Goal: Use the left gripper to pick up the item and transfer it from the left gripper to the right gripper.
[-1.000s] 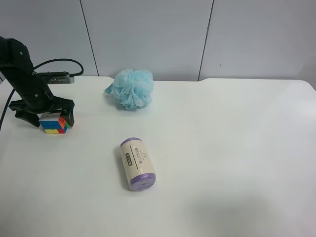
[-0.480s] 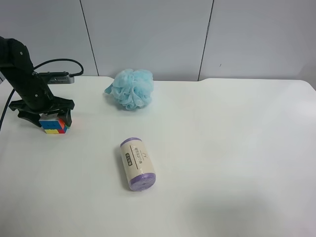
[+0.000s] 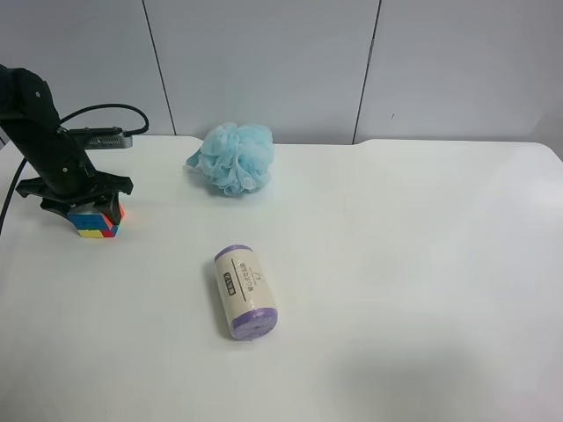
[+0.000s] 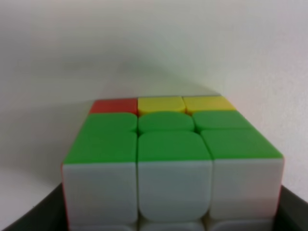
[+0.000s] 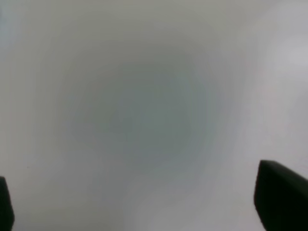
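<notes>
— Closed in since a second ago: the left pincer (image 3: 88, 209) now clamps the puzzle cube (image 3: 95, 226) on both sides.
— Where?
— Bench (image 3: 396, 264), high view's left end. Right pincer (image 5: 143, 199) gapes wide, empty.

I can read no text here; the white roll (image 3: 245, 292) carries a printed label (image 3: 236, 280), its characters too small to read.

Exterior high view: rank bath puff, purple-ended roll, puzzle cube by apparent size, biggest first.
1-2. bath puff and roll: near-equal footprint, puff sits farther back, so unranked.
3. puzzle cube: clearly smallest, top partly covered by the left hand.
</notes>
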Motion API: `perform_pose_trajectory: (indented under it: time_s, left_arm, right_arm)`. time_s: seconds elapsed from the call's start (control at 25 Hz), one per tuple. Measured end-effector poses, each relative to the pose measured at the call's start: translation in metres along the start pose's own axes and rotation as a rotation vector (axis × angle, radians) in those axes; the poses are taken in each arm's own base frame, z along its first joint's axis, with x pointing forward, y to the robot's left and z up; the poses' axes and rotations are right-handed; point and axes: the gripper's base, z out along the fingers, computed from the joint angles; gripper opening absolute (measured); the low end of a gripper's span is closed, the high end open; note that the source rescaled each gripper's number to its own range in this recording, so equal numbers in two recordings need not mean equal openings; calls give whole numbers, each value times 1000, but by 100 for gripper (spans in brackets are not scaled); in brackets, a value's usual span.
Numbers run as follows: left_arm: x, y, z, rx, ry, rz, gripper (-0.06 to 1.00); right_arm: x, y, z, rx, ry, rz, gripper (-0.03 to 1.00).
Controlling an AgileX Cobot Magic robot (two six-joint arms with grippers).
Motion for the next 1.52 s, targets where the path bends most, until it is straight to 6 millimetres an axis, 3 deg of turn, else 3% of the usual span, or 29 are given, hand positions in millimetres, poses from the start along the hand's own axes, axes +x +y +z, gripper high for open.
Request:
perform_pose_trajectory:
  time_s: [0.28,0.88,1.2,1.52]
  left_arm:
    - [0,0,-8,1,1,1,0]
    - [13,-20,-121,132,-150,65,0]
    - [45,-71,-172,192,-252,261,0]
    - [80,-139,-202,361,-314,553,0]
  right_arm:
    - [0,0,0,0,0,0,100]
    - [0,0,0,0,0,0,100]
    - [0,0,0,0,0,0,100]
    - [0,0,0,0,0,0,100]
